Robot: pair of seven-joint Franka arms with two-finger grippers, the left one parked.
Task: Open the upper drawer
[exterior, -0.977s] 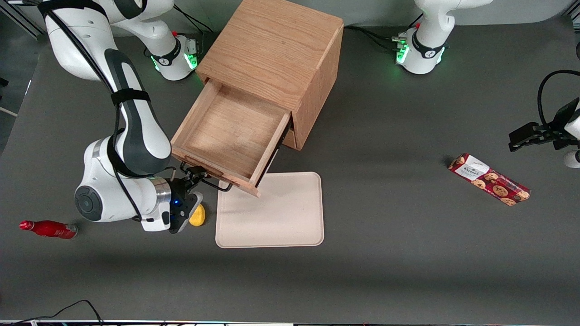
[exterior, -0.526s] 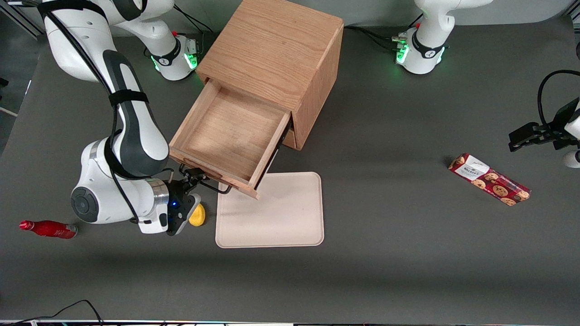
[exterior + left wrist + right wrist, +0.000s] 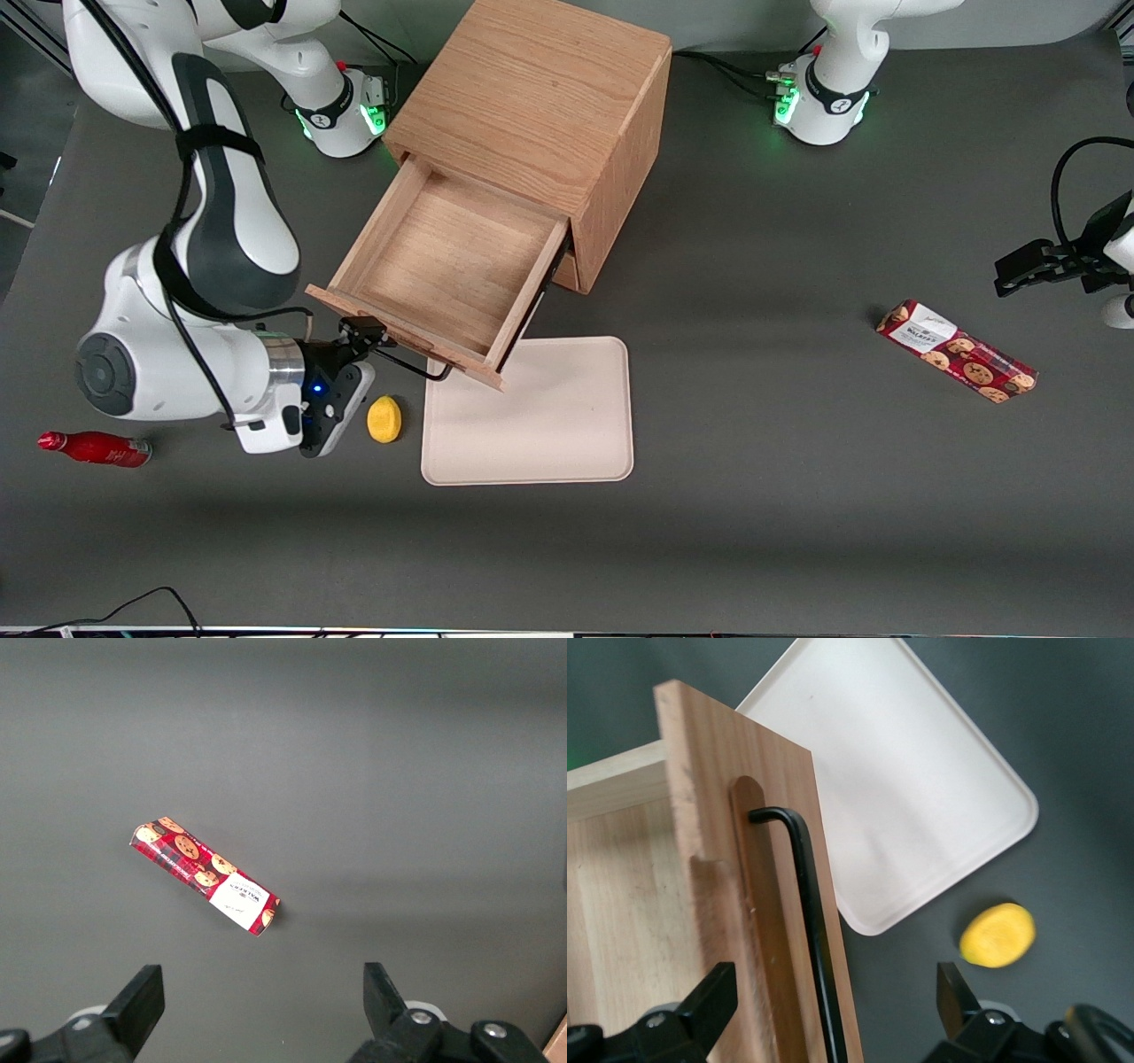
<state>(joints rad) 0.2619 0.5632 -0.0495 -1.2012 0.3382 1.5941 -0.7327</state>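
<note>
The upper drawer (image 3: 443, 261) stands pulled far out of the oak cabinet (image 3: 532, 97), its shallow wooden inside bare. Its thin dark bar handle (image 3: 409, 363) runs along the drawer front (image 3: 709, 815). My gripper (image 3: 363, 337) sits at the end of that handle nearest the working arm's end of the table. In the right wrist view the gripper (image 3: 834, 985) is open: the handle (image 3: 808, 904) passes between the two fingers with clear space on both sides, touching neither. A sliver of the lower drawer (image 3: 567, 270) shows under the upper one.
A white tray (image 3: 532, 416) lies on the table partly under the drawer's front, nearer the front camera. A yellow fruit (image 3: 384, 419) sits beside it, by my wrist. A red bottle (image 3: 96, 448) lies toward the working arm's end, a cookie box (image 3: 955, 351) toward the parked arm's.
The arm has risen a little, uncovering more of the yellow fruit and of the drawer front. The drawer stays pulled out.
</note>
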